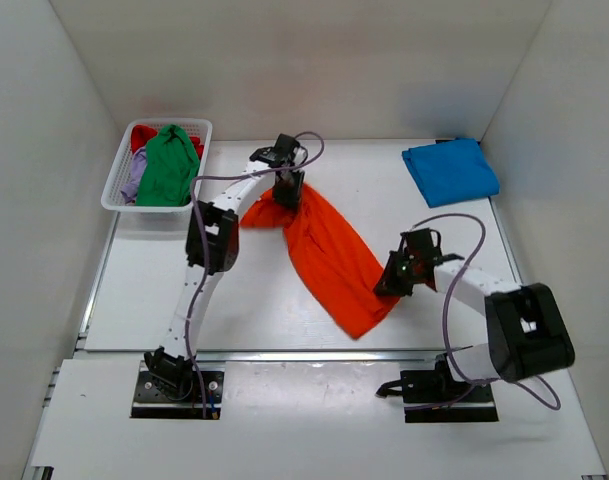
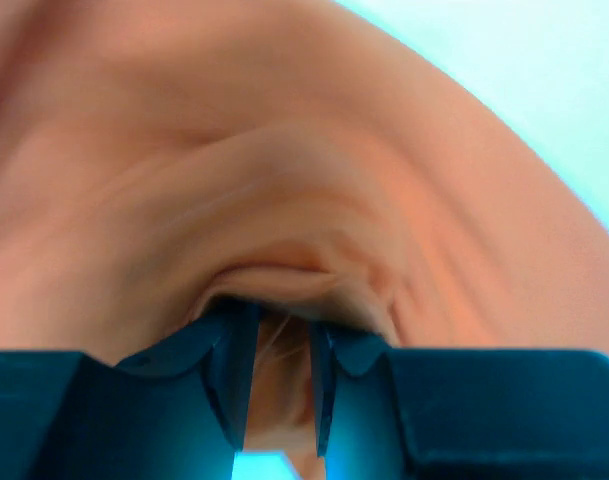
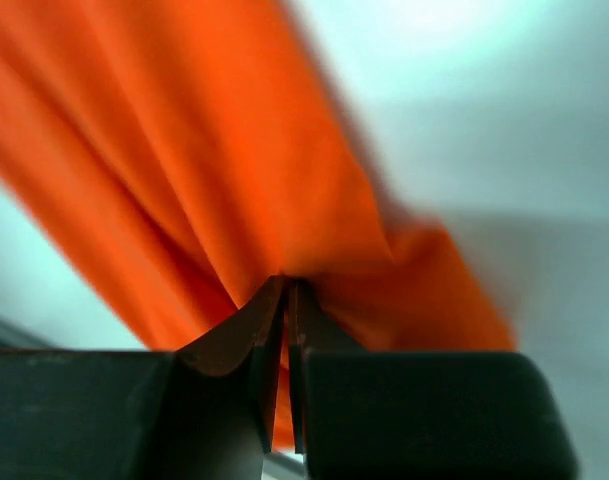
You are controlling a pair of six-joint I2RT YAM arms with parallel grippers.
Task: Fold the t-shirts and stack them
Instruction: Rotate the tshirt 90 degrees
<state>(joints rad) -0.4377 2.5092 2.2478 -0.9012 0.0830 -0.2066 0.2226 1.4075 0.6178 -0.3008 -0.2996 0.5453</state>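
Note:
The bright orange t-shirt (image 1: pixel 329 255) lies stretched between my two grippers, on the table. My left gripper (image 1: pixel 288 190) is part open around one end of it at the back middle; in the left wrist view the cloth (image 2: pixel 284 200) fills the frame and bunches between the fingers (image 2: pixel 229 365). My right gripper (image 1: pixel 394 278) is shut on its other end at the front right; in the right wrist view the orange cloth (image 3: pixel 214 160) runs up from the closed fingertips (image 3: pixel 269 320). A folded blue t-shirt (image 1: pixel 450 171) lies at the back right. Green (image 1: pixel 168 165), red (image 1: pixel 142 135) and lilac (image 1: pixel 133 180) shirts lie in the basket.
The white lattice basket (image 1: pixel 118 190) stands at the back left of the table. White walls close in the table on the left, back and right. A metal rail (image 1: pixel 284 355) runs along the near edge in front of the arm bases.

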